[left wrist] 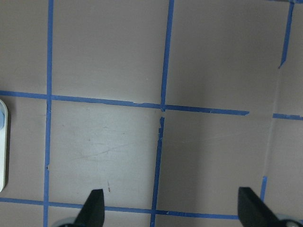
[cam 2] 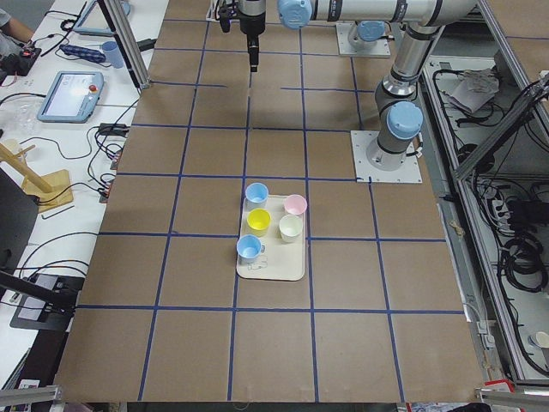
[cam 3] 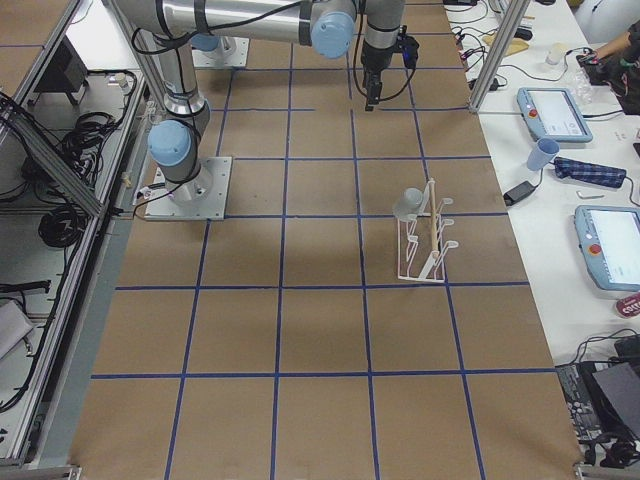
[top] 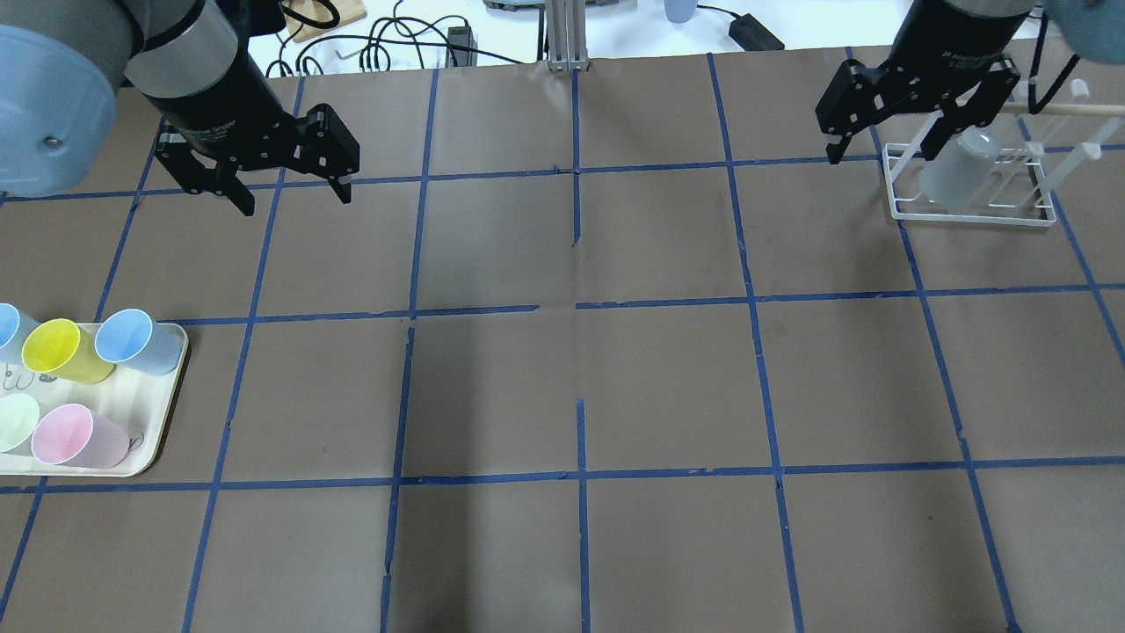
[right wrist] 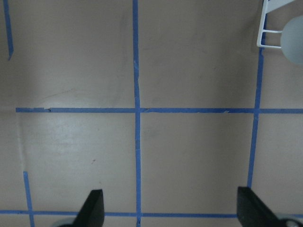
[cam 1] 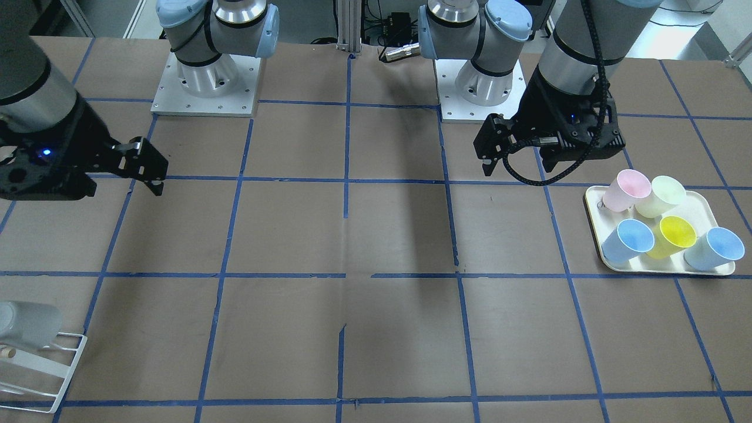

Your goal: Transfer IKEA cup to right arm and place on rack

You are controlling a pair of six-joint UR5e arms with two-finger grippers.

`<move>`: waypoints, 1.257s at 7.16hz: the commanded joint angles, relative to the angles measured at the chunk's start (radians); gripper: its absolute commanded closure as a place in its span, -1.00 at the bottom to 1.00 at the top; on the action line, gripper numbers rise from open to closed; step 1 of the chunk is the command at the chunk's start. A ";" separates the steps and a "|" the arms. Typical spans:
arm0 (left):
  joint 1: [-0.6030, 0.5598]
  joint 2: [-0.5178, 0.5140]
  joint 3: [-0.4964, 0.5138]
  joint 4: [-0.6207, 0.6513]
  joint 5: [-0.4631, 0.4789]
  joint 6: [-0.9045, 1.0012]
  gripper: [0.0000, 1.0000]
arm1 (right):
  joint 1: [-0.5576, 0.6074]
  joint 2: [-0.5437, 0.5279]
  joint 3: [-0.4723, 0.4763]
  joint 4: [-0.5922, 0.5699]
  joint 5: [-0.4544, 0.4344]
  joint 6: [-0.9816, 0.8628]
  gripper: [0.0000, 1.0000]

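Note:
The pale grey IKEA cup (top: 958,169) hangs tilted on a prong of the white wire rack (top: 967,215) at the table's far right corner. It also shows in the front view (cam 1: 26,322) on the rack (cam 1: 61,367), in the right side view (cam 3: 408,203), and at the edge of the right wrist view (right wrist: 296,35). My right gripper (top: 881,156) is open and empty, raised just left of the rack and apart from the cup; its fingers are spread in its wrist view (right wrist: 170,208). My left gripper (top: 295,202) is open and empty above bare table (left wrist: 170,208).
A cream tray (top: 167,413) at the table's left edge holds pink, pale green, yellow and two light-blue tumblers; it also shows in the front view (cam 1: 593,217). Blue tape lines grid the brown table. A wooden stand and cables lie beyond the far edge.

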 commanded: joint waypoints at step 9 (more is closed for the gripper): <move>0.003 0.000 0.000 0.000 0.003 -0.001 -1.00 | 0.083 -0.165 0.131 0.078 -0.025 0.060 -1.00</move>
